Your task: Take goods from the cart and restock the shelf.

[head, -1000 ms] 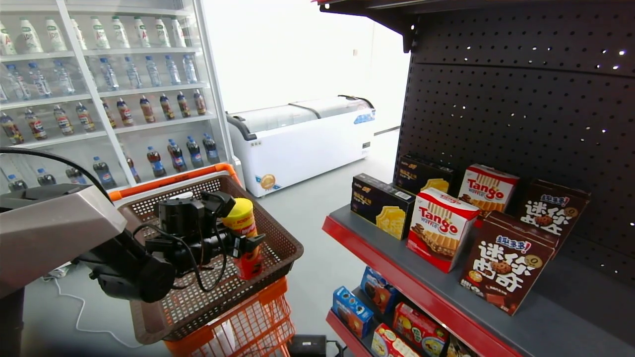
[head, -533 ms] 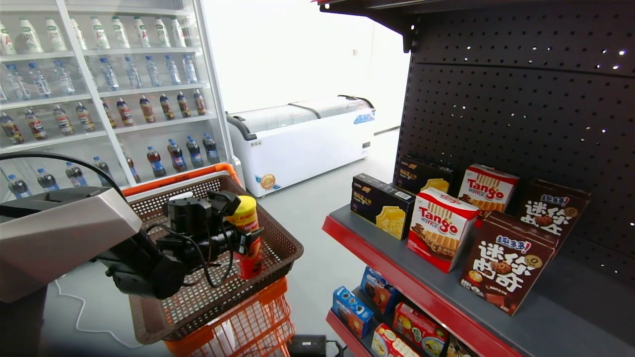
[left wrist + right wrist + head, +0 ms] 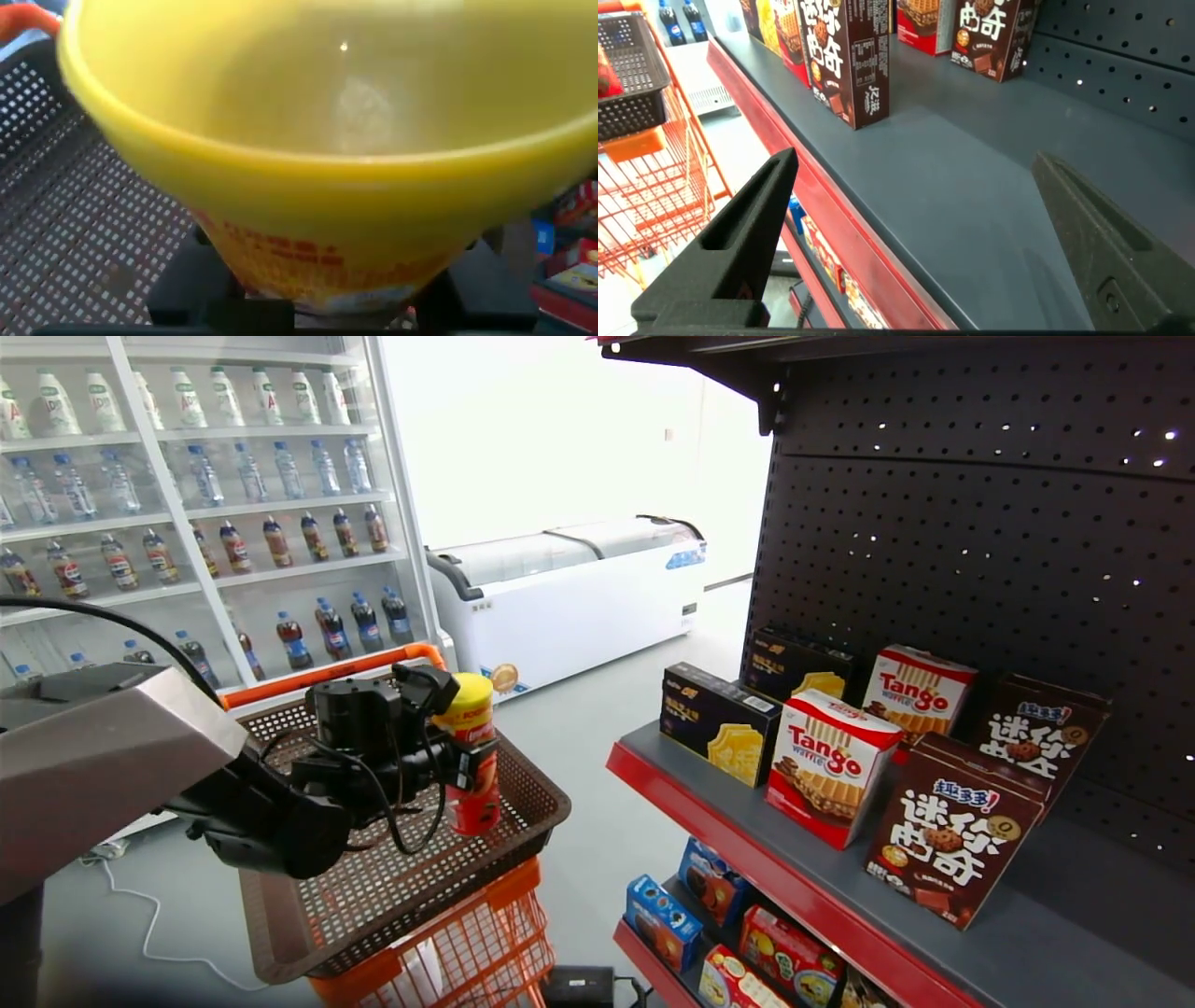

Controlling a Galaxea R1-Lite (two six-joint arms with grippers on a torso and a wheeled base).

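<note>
— Where is the can?

— The can (image 3: 473,803), red with a yellow lid (image 3: 327,84), stands upright in the left gripper (image 3: 462,733), over the inside of the brown basket (image 3: 537,793).

— How is it held?

— The two black fingers (image 3: 481,770) press against its sides around the middle, one on the far side and one on the near side. I cannot tell whether its base touches the mesh.

— And the basket?

— It sits on top of the orange cart (image 3: 467,943). The cart stands to the left of the shelf (image 3: 738,807), with a strip of floor between them.

— What is on the shelf?

— It is a grey board with a red front edge, carrying boxes two deep: a dark box (image 3: 719,719), a red-and-white wafer box (image 3: 831,765) and a brown biscuit box (image 3: 948,840). More packets lie on the level below.

— The other arm?

— The right gripper (image 3: 915,163) hangs above the grey board, near the brown biscuit box. Its fingers are spread wide with nothing between them.

— Anything farther back?

— A glass-door cooler (image 3: 187,523) full of bottles stands behind the cart, with a white chest freezer (image 3: 569,597) beside it.
</note>
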